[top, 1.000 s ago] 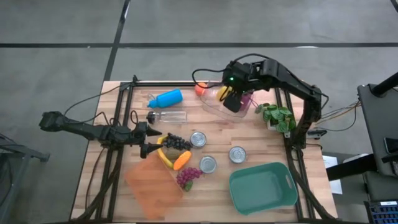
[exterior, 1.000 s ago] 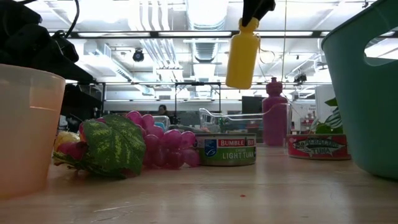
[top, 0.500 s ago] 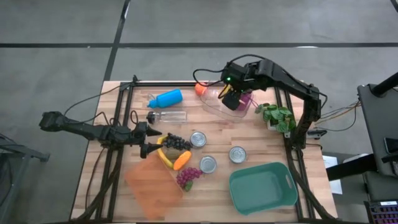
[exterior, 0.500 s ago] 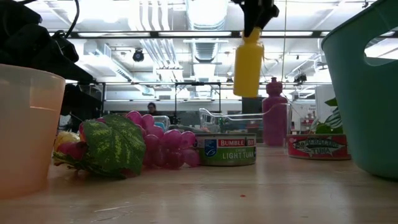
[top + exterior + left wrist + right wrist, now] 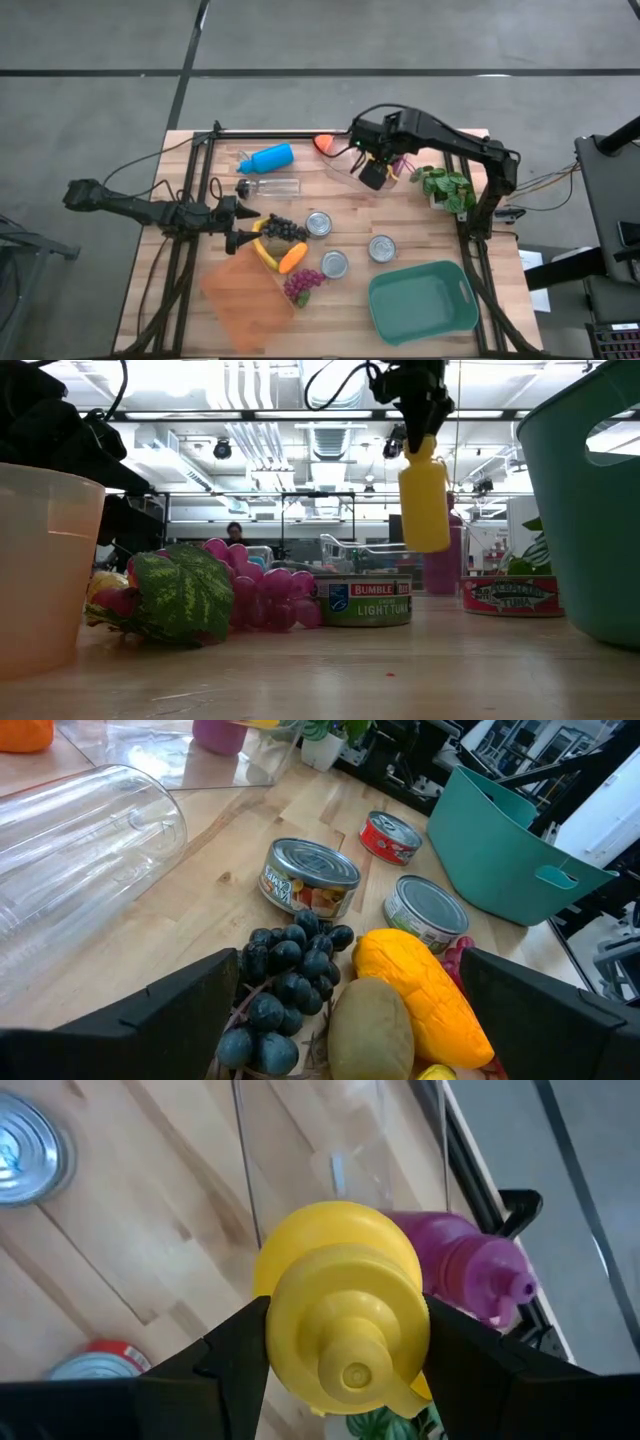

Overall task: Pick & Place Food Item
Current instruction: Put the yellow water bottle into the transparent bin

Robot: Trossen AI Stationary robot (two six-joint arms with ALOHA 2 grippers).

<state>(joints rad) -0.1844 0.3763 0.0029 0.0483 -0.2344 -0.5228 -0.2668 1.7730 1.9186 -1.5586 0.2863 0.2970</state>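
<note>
Near the bench's (image 5: 420, 232) far edge, the right end effector (image 5: 425, 422) grips the yellow bottle (image 5: 424, 498) above the clear tray (image 5: 345, 172) holding a purple bottle (image 5: 478, 1268). Left end effector (image 5: 243, 224) is released; the teal bin (image 5: 422, 300) sits unfilled at the near-right corner.

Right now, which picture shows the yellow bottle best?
The low view: the whole yellow bottle hangs upright from the right gripper, above the table. The right wrist view shows only its cap end, gripped between the fingers. The high view hides it under the arm. The left wrist view barely shows it.
</note>
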